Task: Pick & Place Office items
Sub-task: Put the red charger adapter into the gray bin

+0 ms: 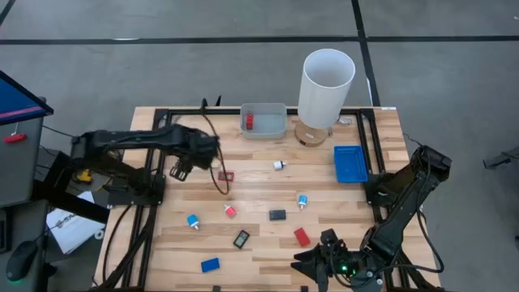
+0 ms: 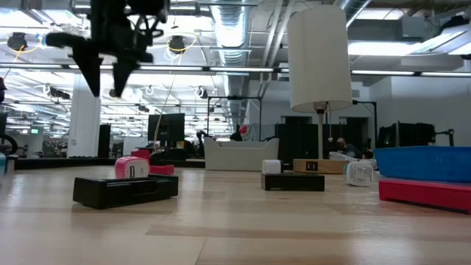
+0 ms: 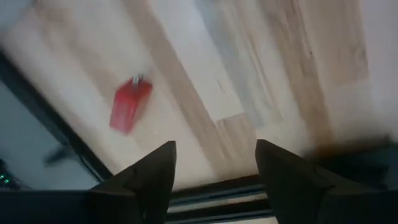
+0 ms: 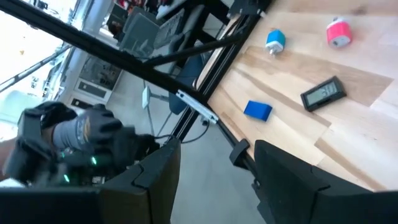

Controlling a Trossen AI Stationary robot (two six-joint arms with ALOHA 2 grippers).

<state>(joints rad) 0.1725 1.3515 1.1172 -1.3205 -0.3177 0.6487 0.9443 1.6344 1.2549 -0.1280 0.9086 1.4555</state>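
Small office items lie scattered on the wooden table: white-and-blue pieces, a pink piece, a black block, a red block, a blue block, a black framed rectangle and a red framed rectangle. One red block lies in the grey tray. My left gripper hangs open over the left part of the table, pointing down, well above the wood, a blurred red piece ahead of it. My right gripper waits open at the near edge.
A tall white cylinder on a round wooden base stands at the far edge beside the grey tray. A flat blue tray lies at the right. Black frame rails run along the table's sides, and a dark cable loops near my left gripper.
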